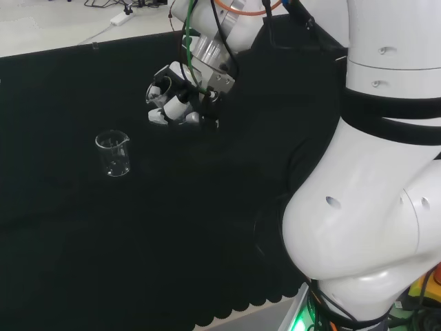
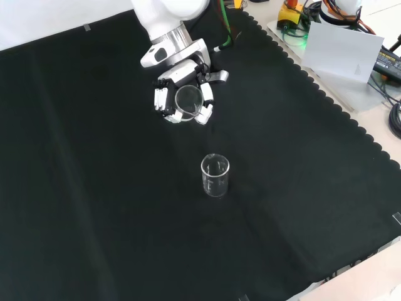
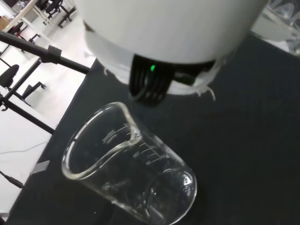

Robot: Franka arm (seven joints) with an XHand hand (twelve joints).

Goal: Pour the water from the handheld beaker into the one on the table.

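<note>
Hand (image 2: 182,94) has fingers curled round held beaker (image 2: 188,100), mouth tipped toward front camera.

Table beaker (image 2: 215,175) stands upright on black cloth (image 2: 94,188), apart from hand: below and slightly right of it in front view, left and nearer in head view (image 1: 113,153). Pour likely needs hand carried that way first, spout over rim.

Front view shows held beaker's open mouth; head view shows it too, left of fingers (image 1: 172,109). Wrist view shows table beaker's spout (image 3: 123,112) and graduations close. Water level: cannot tell.
</note>
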